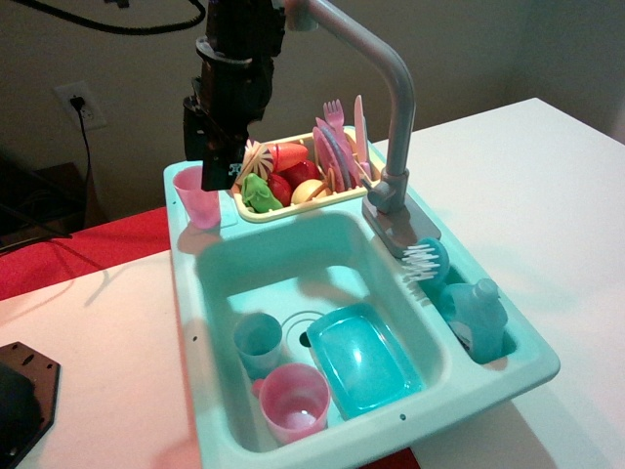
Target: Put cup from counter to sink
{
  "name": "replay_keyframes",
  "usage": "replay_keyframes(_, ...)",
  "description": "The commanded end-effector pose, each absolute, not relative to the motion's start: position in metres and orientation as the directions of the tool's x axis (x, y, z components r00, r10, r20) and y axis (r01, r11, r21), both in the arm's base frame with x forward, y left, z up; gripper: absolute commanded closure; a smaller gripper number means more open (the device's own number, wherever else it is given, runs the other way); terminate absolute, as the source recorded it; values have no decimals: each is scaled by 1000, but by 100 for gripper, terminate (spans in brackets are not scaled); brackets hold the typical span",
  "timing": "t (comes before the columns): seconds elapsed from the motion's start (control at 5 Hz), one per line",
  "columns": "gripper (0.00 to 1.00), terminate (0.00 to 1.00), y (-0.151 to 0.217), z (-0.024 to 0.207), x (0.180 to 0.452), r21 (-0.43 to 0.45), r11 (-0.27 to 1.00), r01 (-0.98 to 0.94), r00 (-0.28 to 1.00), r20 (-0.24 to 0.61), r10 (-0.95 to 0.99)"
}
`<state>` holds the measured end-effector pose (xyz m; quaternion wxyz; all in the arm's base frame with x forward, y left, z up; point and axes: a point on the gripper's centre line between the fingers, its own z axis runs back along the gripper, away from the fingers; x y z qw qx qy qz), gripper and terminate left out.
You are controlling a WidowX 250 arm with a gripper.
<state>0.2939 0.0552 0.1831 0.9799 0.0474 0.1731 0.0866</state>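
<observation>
Cup (198, 199): pink, translucent, upright on counter (182, 180)

White tabletop (547, 195) carried the light-teal toy sink unit (532, 363), set at an angle across its middle; a dark flat object (21, 401) lay at the tabletop's front left edge, cut off by the frame, apart from the unit; a red surface (88, 249) showed behind the tabletop's left part.

A yellow dish rack (256, 209) with toy food and pink cutlery stands toward the worktop's (547, 195) far edge. A dish brush (426, 261) and a teal soap bottle (477, 315) are nearer its right edge.
</observation>
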Motion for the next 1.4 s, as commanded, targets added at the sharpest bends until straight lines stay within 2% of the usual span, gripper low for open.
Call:
replay_keyframes(0.0,0,0,55,183,294,123,981,-153,925,-331,186)
replay_keyframes(0.6,0,0,50,166,285,133,976,-171,913,-350,207)
replay_keyframes(0.8,100,0,48,158,282,158,973,-168,921,-327,212)
replay_keyframes(1.2,100,0,47,157,280,154,973,-173,923,-321,214)
